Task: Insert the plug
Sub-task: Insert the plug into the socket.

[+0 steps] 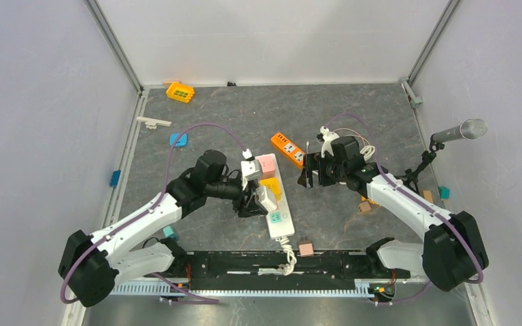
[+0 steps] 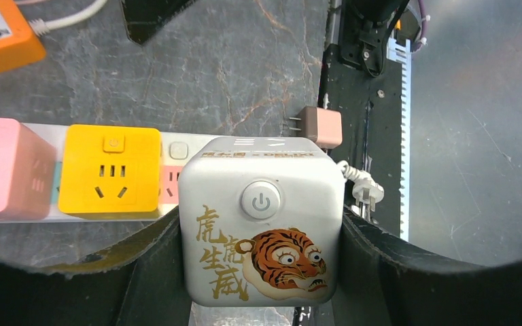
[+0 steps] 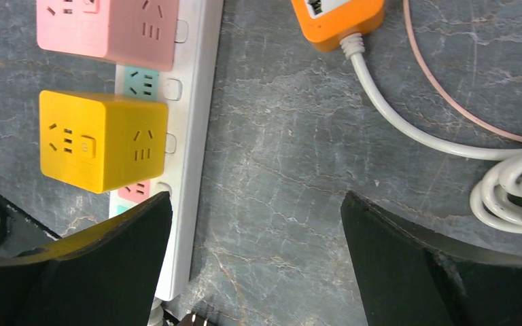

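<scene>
Above grey tabletop (image 1: pixel 245 115), left gripper (image 1: pixel 257 202) clamps the white cube plug (image 2: pixel 262 224); right gripper (image 3: pixel 255 258) gapes empty.

LEFT WRIST VIEW: The tiger-printed white cube (image 2: pixel 262 224), clamped between the left arm's fingers (image 2: pixel 146 272), hides its own underside and prongs. It also covers part of the white power strip (image 2: pixel 177 146), so contact with a socket cannot be told. The fingers run off the bottom edge. A pink cube (image 2: pixel 0 170) is cut by the left edge, an orange strip (image 2: pixel 0 34) by the top-left corner. A small pink plug (image 2: pixel 321 127) shows only partly behind the white cube.

RIGHT WRIST VIEW: The right arm's fingers (image 3: pixel 109 265), spread wide, mask part of the power strip's near half. A coiled white cable (image 3: pixel 516 190) leaves the right edge.

FROM ABOVE: A yellow block (image 1: pixel 180 92) at the counter's (image 1: pixel 245 115) far left is too small to identify.
</scene>
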Action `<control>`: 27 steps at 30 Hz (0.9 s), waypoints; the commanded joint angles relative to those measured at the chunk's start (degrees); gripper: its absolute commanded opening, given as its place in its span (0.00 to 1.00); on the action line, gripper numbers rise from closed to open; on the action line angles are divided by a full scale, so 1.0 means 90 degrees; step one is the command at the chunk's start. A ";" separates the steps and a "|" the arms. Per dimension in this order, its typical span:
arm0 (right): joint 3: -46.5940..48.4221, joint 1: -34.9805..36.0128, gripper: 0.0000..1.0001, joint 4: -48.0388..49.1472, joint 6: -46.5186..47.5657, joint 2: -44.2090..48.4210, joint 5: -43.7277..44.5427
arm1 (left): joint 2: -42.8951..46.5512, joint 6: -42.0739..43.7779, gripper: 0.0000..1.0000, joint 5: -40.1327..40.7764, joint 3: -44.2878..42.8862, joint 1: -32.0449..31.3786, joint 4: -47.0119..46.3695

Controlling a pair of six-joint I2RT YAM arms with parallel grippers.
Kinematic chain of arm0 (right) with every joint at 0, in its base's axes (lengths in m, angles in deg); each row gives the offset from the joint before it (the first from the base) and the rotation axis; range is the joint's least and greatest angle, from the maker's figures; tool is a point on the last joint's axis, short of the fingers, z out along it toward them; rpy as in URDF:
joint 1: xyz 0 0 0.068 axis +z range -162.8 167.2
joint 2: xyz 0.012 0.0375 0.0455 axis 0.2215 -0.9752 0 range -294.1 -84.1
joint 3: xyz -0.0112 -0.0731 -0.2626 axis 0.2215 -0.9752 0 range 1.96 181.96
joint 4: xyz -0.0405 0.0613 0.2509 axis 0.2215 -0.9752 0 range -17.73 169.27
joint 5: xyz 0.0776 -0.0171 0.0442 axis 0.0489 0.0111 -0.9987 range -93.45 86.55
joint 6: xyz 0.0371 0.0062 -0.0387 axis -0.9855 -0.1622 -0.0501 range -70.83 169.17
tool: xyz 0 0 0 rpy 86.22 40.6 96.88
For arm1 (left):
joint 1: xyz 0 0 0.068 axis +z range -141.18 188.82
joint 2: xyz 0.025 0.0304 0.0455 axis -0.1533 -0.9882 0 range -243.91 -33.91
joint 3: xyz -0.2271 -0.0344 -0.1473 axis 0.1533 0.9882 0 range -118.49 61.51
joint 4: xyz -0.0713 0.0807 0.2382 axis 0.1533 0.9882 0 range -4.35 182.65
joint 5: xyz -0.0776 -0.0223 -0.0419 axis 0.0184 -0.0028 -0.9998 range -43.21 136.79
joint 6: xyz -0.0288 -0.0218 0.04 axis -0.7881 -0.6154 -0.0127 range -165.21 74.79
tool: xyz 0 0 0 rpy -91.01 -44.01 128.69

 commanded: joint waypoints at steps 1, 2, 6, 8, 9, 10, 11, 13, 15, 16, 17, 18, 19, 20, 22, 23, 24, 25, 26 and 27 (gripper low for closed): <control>-0.0028 -0.0059 0.98 -0.0069 0.0169 0.0214 0.0286 | -0.0280 0.0162 0.02 -0.0139 -0.0334 -0.0118 -0.0253; -0.0028 -0.0061 0.98 -0.0079 0.0182 0.0216 0.0286 | -0.0349 0.0122 0.02 -0.0148 -0.0358 -0.0136 -0.0263; -0.0008 -0.0103 0.98 -0.0096 0.0201 0.0164 0.0290 | -0.0611 -0.0274 0.02 -0.0192 -0.0565 -0.0250 -0.0263; 0.0002 -0.0113 0.98 -0.0109 0.0207 0.0147 0.0282 | -0.0711 -0.0856 0.02 -0.0055 -0.0721 -0.0276 -0.0291; 0.0004 -0.0118 0.98 -0.0105 0.0204 0.0131 0.0279 | -0.0773 -0.1323 0.02 0.0203 -0.0827 -0.0286 -0.0285; 0.0016 -0.0120 0.98 -0.0119 0.0214 0.0123 0.0276 | -0.0855 -0.2038 0.02 0.0512 -0.0975 -0.0286 -0.0183; 0.0021 -0.0120 0.98 -0.0133 0.0209 0.0118 0.0284 | -0.0959 -0.2606 0.02 0.0843 -0.1182 -0.0286 0.0029; 0.0031 -0.0132 0.98 -0.0148 0.0222 0.0117 0.0283 | -0.1135 -0.3143 0.02 0.1152 -0.1602 -0.0293 0.0659; 0.0031 -0.0139 0.98 -0.0149 0.0226 0.0117 0.0297 | -0.1274 -0.3409 0.02 0.1369 -0.1950 -0.0296 0.1291; 0.0021 -0.0140 0.98 -0.0143 0.0224 0.0111 0.0296 | -0.1331 -0.3492 0.02 0.1420 -0.2050 -0.0296 0.1469; 0.0012 -0.0142 0.98 -0.0142 0.0225 0.0099 0.0289 | -0.1361 -0.3545 0.02 0.1420 -0.2097 -0.0296 0.1599; 0.0003 -0.0142 0.98 -0.0138 0.0225 0.0080 0.0283 | -0.1384 -0.3513 0.02 0.1341 -0.2107 -0.0301 0.1612; 0.0002 -0.0142 0.98 -0.0137 0.0211 0.0072 0.0274 | -0.1384 -0.3391 0.02 0.1269 -0.2080 -0.0328 0.1577; -0.0003 -0.0144 0.98 -0.0134 0.0216 0.0053 0.0261 | -0.1358 -0.3162 0.02 0.1246 -0.2033 -0.0368 0.1547; 0.0002 -0.0142 0.98 -0.0135 0.0210 0.0018 0.0223 | -0.1306 -0.2468 0.02 0.1018 -0.1871 -0.0522 0.1355; -0.0003 -0.0147 0.98 -0.0134 0.0212 0.0010 0.0216 | -0.1271 -0.1933 0.02 0.0755 -0.1748 -0.0624 0.1257; -0.0008 -0.0152 0.98 -0.0135 0.0214 0.0011 0.0215 | -0.1248 -0.1431 0.02 0.0499 -0.1614 -0.0714 0.1109; -0.0017 -0.0156 0.98 -0.0128 0.0220 0.0020 0.0219 | -0.1203 -0.0815 0.02 0.0114 -0.1428 -0.0791 0.0969; -0.0018 -0.0155 0.98 -0.0133 0.0223 0.0015 0.0225 | -0.1170 -0.0135 0.02 -0.0181 -0.1272 -0.0843 0.0881; -0.0018 -0.0159 0.98 -0.0126 0.0235 0.0025 0.0217 | -0.1162 0.0347 0.02 -0.0307 -0.1111 -0.0875 0.0756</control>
